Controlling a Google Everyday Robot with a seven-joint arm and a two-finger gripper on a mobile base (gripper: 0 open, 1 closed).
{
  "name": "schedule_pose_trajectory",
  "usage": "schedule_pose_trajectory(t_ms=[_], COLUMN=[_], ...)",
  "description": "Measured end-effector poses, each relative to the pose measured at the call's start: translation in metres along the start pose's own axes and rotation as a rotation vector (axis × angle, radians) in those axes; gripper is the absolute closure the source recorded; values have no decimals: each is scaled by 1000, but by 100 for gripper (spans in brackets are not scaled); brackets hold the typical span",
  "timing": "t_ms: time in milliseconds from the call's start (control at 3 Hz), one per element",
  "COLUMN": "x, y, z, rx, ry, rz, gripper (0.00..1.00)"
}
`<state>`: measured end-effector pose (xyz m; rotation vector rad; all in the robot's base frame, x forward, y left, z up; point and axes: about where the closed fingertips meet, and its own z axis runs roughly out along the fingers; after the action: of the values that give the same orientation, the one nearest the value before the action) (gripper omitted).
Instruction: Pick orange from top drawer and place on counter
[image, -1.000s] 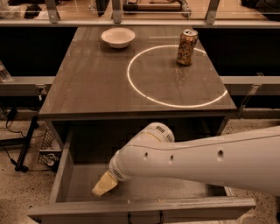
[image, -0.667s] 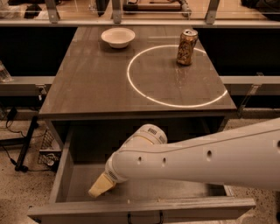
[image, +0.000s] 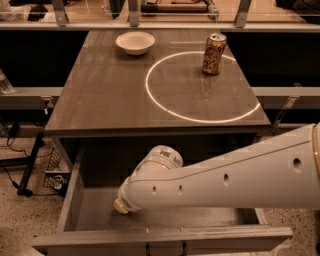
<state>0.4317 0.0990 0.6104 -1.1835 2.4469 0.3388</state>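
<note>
The top drawer (image: 70, 200) stands pulled open below the counter (image: 105, 95). My white arm reaches in from the right and bends down into the drawer. The gripper (image: 120, 205) shows only as a small tan tip low over the drawer's left half, close to the flat bottom. The orange is hidden or out of view; the visible drawer floor (image: 95, 212) is bare. The counter carries a bright white ring (image: 162, 106).
A tan-and-gold drink can (image: 214, 54) stands on the counter at the ring's far right edge. A white bowl (image: 135, 42) sits at the back left. A dark stand and cables (image: 30, 165) lie on the floor to the left of the drawer.
The arm's elbow has shifted a little left. The tan gripper end shows less than before and points more steeply down into the drawer.
</note>
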Motion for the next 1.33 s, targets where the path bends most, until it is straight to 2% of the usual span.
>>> schedule_pose_trajectory(t_ms=[333, 667, 1000, 1333], x=[-5, -15, -47, -51], y=[-7, -17, -7, -31], z=[-6, -21, -36, -97], rx=[12, 2, -124, -234], ry=[-28, -88, -140, -169], rz=[15, 29, 103, 162], gripper=[90, 100, 100, 100])
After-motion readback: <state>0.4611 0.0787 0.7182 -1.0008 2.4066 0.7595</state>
